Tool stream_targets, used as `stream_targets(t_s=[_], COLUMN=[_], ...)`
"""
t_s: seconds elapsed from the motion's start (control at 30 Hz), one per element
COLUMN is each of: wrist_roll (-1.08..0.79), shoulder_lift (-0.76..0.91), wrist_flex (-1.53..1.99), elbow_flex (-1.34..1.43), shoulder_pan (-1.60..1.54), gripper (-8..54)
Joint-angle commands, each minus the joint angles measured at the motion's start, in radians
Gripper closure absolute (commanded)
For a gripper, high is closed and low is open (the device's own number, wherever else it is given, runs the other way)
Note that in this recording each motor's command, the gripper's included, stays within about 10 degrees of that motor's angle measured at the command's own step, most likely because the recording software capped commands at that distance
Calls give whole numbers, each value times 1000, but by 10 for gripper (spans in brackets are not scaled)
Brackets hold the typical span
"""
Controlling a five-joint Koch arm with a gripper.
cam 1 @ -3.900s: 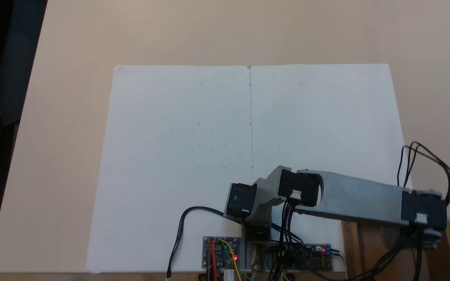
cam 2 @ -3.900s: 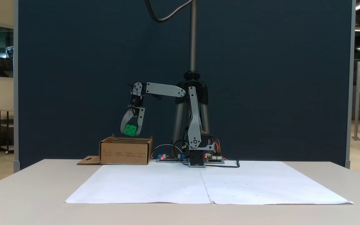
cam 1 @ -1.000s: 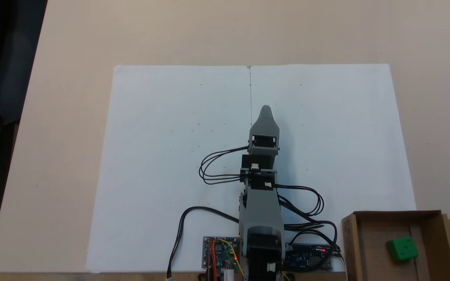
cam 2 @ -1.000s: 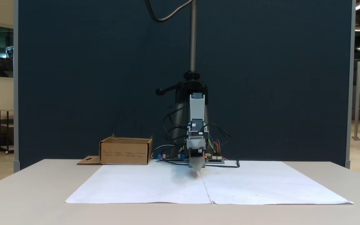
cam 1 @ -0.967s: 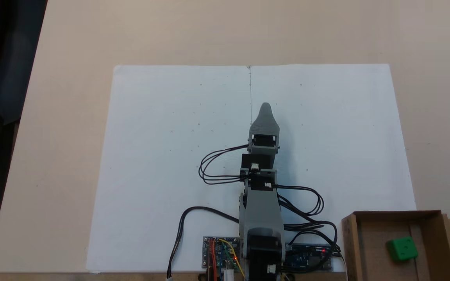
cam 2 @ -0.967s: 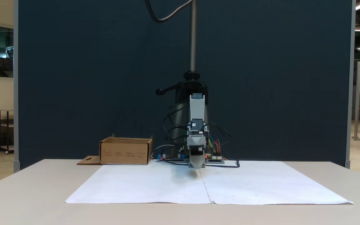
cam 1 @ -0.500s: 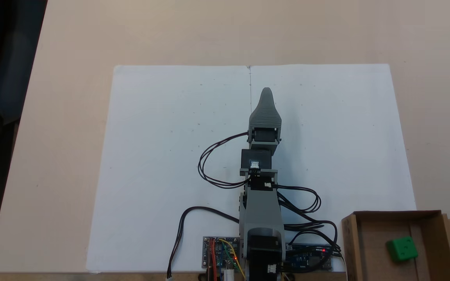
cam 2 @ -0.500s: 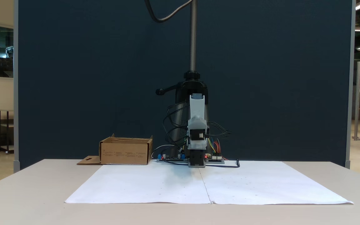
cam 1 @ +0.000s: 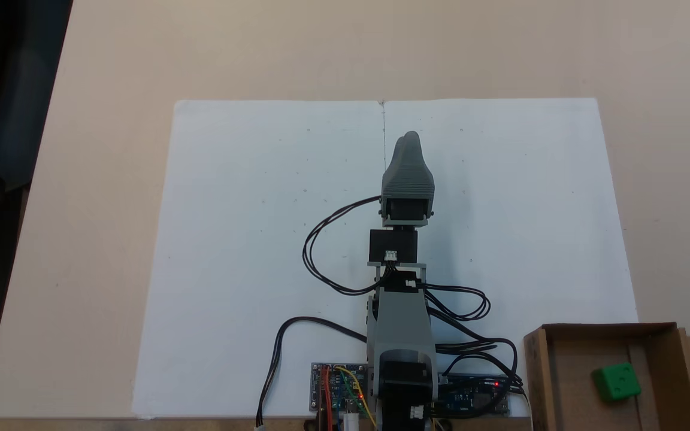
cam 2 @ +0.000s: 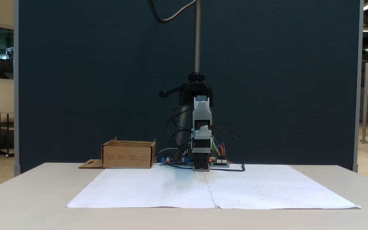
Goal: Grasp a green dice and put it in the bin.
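Green dice (cam 1: 616,381), small bright green plastic cube with rounded edges and sunken pips, sits on the floor of the bin (cam 1: 541,383), a shallow brown cardboard box with low walls and a slotted side flap; three pips face up, resting flat, nothing touching it. Gripper (cam 1: 408,139) is grey printed plastic, pointing straight out from the base over the white paper sheet (cam 1: 249,239), along the sheet's centre seam. From the gripper the dice lies well apart: back toward the base end and off to the right in the top-down fixed view. In the front-on fixed view the bin (cam 2: 128,155) is to the left of the arm (cam 2: 201,134), beside the control boards (cam 2: 171,161); the dice is hidden behind the wall there. Gripper state: cannot tell. The jaws stack one behind the other from above, two rounded tips just offset at the end, no clear gap; front view too foreshortened to help. Nothing visible between them. Judgement: task looks done, dice is in the bin, arm looks parked or heading to rest. If any further move matters, it turns on the bin being beside the base, not ahead: a swing toward it would mean base rotation rather than reach. Cable loops (cam 1: 327,251) hang clear of the box.
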Motion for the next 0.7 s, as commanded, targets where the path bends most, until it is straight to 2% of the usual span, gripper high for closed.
stream_targets(t_s=[0.0, 0.67], wrist_roll=[-80, -80], shoulder_lift=[103, 103], wrist_flex=[-91, -86], elbow_flex=[64, 64], shoulder_pan=[8, -2], gripper=[12, 9])
